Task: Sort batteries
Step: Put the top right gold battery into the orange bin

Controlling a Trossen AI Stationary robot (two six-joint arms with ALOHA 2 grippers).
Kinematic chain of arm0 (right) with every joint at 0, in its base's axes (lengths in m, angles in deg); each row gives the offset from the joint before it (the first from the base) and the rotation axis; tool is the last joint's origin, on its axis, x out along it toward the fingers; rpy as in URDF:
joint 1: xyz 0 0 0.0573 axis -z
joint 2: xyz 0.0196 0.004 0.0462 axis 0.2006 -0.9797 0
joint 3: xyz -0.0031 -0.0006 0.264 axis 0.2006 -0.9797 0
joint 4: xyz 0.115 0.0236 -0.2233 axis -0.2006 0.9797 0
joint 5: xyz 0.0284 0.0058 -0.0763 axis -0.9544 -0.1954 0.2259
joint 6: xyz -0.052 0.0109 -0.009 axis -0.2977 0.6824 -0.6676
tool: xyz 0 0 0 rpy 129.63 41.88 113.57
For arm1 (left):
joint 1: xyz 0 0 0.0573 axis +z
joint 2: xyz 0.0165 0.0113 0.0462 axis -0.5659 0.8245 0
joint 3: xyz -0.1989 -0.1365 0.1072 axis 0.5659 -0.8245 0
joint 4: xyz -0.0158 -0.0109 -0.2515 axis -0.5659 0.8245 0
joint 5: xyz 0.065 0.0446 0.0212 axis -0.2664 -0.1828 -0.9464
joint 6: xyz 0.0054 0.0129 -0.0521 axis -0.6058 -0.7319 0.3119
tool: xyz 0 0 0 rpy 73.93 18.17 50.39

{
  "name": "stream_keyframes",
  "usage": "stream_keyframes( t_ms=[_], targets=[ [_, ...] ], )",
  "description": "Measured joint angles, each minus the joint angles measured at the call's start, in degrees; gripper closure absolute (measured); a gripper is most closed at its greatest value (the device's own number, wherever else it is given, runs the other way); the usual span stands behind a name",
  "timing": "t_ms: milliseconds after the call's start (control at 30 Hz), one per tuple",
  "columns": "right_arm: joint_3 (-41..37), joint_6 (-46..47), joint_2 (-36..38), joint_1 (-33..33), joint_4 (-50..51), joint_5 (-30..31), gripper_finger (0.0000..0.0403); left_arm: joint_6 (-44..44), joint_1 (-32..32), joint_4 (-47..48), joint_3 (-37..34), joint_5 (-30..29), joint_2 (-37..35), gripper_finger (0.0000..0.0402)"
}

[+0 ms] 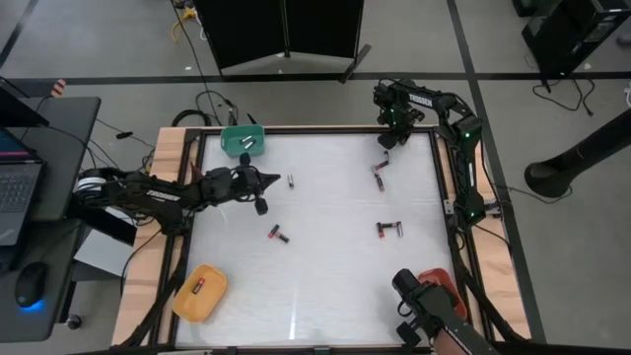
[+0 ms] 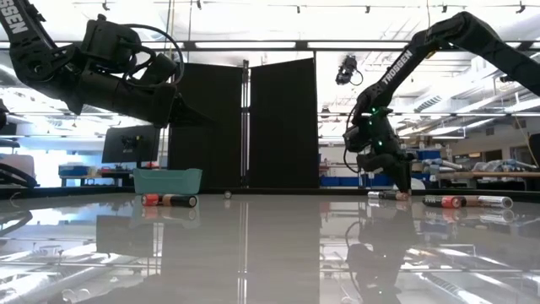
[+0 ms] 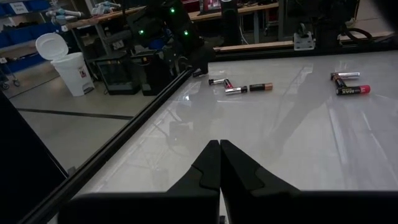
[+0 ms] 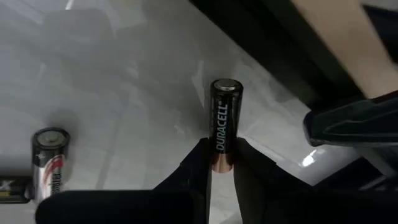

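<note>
Where the overhead camera looked down, the right end effector point(image 1: 387, 141) sat low at the bench's point(image 1: 325, 286) far right corner, other batteries point(image 1: 279, 234) scattered, some in trays point(image 1: 243, 139). Its wrist camera showed fingers point(image 4: 198, 163) pinching a black-and-copper battery point(image 4: 222, 124), likely for lifting. The left end effector point(image 3: 220, 163) hovered shut, empty, near the green tray.

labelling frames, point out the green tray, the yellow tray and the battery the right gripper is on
green tray point(image 1: 240, 139), high view, its rim
yellow tray point(image 1: 200, 293), high view, its floor
battery point(image 4: 224, 121), right wrist view, its label
</note>
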Motion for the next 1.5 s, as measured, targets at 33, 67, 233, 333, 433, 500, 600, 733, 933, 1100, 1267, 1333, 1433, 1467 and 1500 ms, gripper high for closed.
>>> stream_keyframes(
  t_ms=[33,67,233,333,433,500,600,733,933,1100,1267,1333,1433,1467,1500],
  targets=[
    [0.53,-0.02,0.0,-0.18,0.3,0.0,0.0348,0.0,0.02,0.0,0.0,0.0,0.0,0.0394],
    [1.07,-0.04,0.02,-0.38,0.67,0.0,0.0348,0.0,0.02,0.0,0.0,0.0,0.0,0.0394],
    [3.39,-1.05,1.36,-1.64,1.18,-0.07,0.0348,0.0,0.0,-0.02,0.0,0.0,0.0,0.0394],
    [5.64,-1.01,1.85,-2.39,3.25,-0.07,0.0348,0.0,0.02,-0.02,0.0,0.0,0.0,0.0394],
    [7.98,-0.68,2.72,-3.68,5.39,-0.11,0.0348,0.01,0.01,-0.03,0.0,-0.02,0.0,0.0394],
    [9.64,-0.7,3.73,-4.86,6.91,-0.31,0.0348,0.01,0.0,-0.04,0.0,-0.01,0.0,0.0394],
    [10.8,-0.68,5.97,-6.88,8.16,-1.22,0.0348,0.02,0.01,-0.07,0.0,-0.02,-0.01,0.0394],
    [11.15,0.27,10.74,-10.05,8.7,-4.39,0.0348,0.02,0.01,-0.07,0.0,-0.02,0.0,0.0394],
    [9.64,4.61,18.95,-16.23,9.59,-4.95,0.0348,0.02,0.0,-0.2,0.01,-0.02,0.0,0.0394],
    [4.52,11.37,26.5,-22.56,9.79,-6.54,0.0348,0.04,0.01,-0.2,0.0,-0.02,0.0,0.0394],
    [-4.22,21.03,34.16,-31.18,9.86,-7.96,0.0348,0.04,0.0,-0.22,0.0,-0.02,0.0,0.0394],
    [-8.39,25.99,37.22,-35.18,9.82,-8.66,0.0348,0.04,0.0,-0.22,0.0,-0.02,0.0,0.0394],
    [-14.71,34.85,41.68,-42.01,9.68,-10.13,0.0348,0.04,0.0,-0.24,0.0,-0.02,-0.01,0.0394],
    [-16.71,38.24,43.03,-44.6,9.48,-10.66,0.0348,0.04,0.0,-0.26,0.0,-0.02,0.0,0.0394],
    [-18.73,41.8,44.34,-47.32,9.44,-11.2,0.0348,0.04,0.02,-0.25,0.0,-0.02,0.0,0.0394]
  ],
)
